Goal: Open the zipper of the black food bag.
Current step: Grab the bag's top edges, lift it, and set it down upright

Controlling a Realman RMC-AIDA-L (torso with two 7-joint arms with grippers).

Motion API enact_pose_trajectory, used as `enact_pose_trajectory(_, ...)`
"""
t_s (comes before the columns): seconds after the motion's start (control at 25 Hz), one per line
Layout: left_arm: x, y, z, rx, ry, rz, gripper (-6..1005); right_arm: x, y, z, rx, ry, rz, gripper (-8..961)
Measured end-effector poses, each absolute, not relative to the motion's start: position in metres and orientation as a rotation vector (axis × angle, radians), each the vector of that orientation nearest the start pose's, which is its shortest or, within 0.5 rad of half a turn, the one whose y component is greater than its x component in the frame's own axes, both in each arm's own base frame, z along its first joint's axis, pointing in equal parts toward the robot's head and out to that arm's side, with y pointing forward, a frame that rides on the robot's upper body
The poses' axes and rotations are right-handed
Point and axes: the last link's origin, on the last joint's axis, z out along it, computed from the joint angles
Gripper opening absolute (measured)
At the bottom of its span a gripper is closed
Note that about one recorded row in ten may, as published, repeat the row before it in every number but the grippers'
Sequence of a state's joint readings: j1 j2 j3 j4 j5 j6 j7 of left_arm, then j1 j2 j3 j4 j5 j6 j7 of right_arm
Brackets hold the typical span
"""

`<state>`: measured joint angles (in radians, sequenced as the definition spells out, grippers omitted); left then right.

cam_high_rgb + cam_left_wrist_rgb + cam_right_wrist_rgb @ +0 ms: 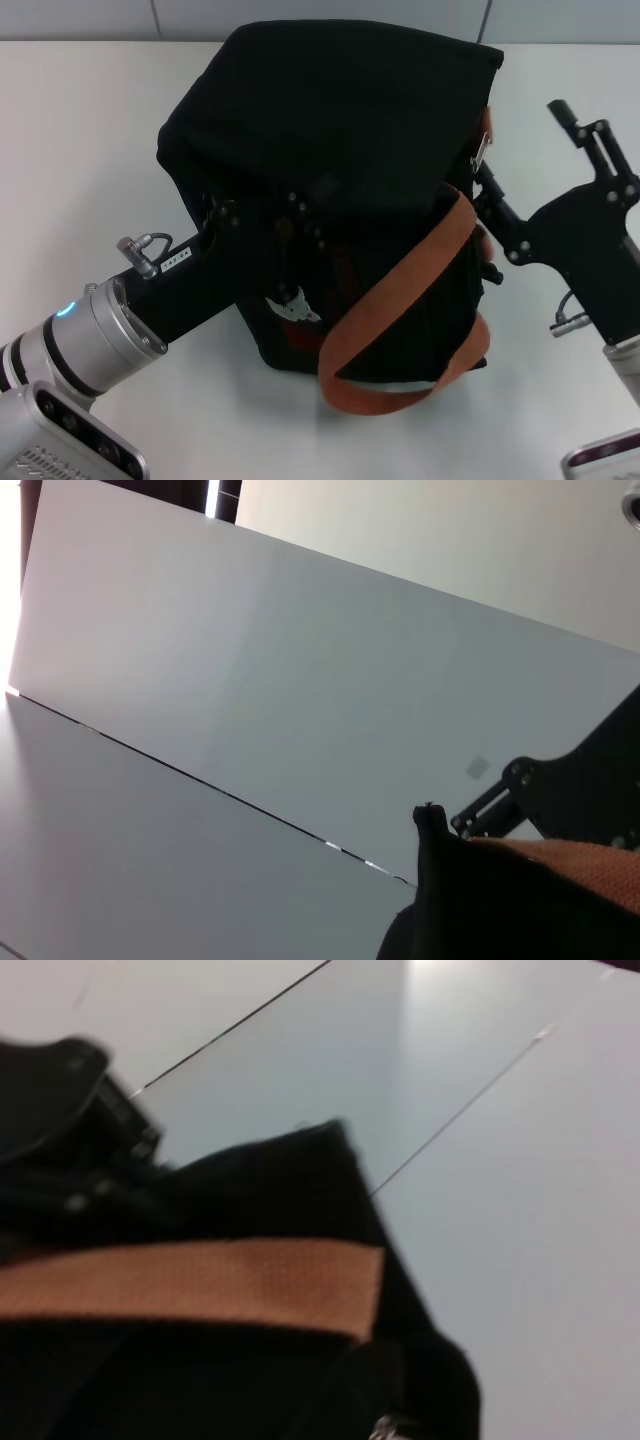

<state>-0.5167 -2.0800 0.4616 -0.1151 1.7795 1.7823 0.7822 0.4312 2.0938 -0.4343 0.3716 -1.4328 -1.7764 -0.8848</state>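
Note:
The black food bag (330, 130) stands in the middle of the white table, with one orange-brown handle (400, 290) hanging down its near side. A small silver pull tab (482, 150) of the zipper sticks out at the bag's right top edge, and the zip track itself is lost in the black fabric. My right gripper (525, 150) is open at the bag's right side. One of its fingers (492, 205) lies against the bag just below the tab, the other (572, 120) stands off to the right. My left gripper (265, 225) presses into the bag's near-left face, black on black.
White table (80, 150) runs all around the bag, with a grey wall (320, 15) behind it. A white and red patch (295, 305) shows low on the bag's near face. In the right wrist view an orange strap (200, 1280) crosses the black fabric.

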Motion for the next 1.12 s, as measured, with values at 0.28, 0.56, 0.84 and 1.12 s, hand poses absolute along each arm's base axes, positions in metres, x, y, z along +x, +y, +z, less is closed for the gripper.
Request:
enact_pose_trajectory(0.28, -0.232, 0.249, -0.062, -1.784, 1.017, -0.713, 90, 0.246, 0.227, -0.069, -1.622, -0.681, 0.446, 774)
enact_pose_trajectory(0.56, -0.232, 0.249, -0.062, -1.783, 1.018, -0.715, 91, 0.238, 0.230, -0.069, -1.546, -0.773, 0.376, 773)
enact_pose_trajectory(0.84, -0.232, 0.249, -0.062, -1.784, 1.017, -0.715, 90, 0.239, 0.229, -0.075, -1.516, -0.887, 0.276, 773)
enact_pose_trajectory(1.12, -0.232, 0.249, -0.063, -1.784, 1.017, -0.714, 89, 0.248, 0.221, -0.081, -1.569, -0.874, 0.233, 774)
